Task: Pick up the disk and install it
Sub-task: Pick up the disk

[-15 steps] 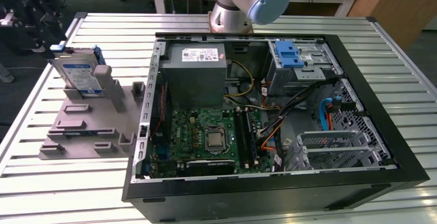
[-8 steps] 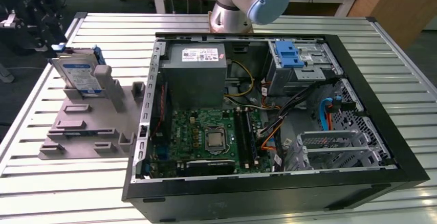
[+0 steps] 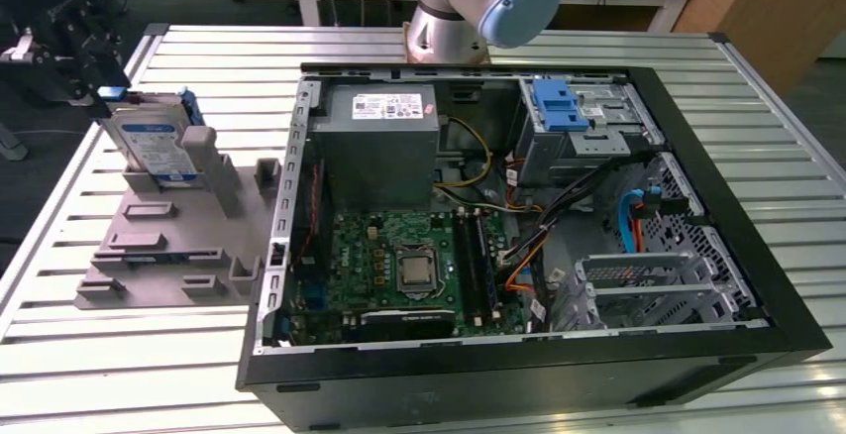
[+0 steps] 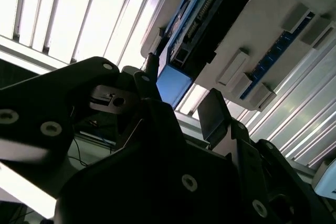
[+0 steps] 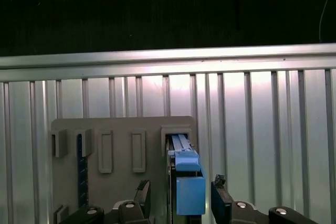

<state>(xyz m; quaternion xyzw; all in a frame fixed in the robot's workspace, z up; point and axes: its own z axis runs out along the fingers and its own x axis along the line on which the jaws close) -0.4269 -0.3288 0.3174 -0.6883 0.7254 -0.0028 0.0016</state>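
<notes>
You had the end effector (image 5: 180, 188) spread wide, black fingers (image 5: 220, 195) straddling the disk (image 5: 184, 153), ungripped: pick-up stage, I judge. A sound grip needed square closure on its smooth blue plastic carrier (image 5: 190, 195). Disk stood upright in the grey slotted holder (image 3: 158, 256) on the ribbed desk (image 3: 133, 375), nine o'clock of the open case (image 3: 529, 379).

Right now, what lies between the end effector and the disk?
Nothing. In the first wrist view the open end effector flanks the disk at its blue edge, with a bare gap beside each finger; the gray holder shows behind.
</notes>
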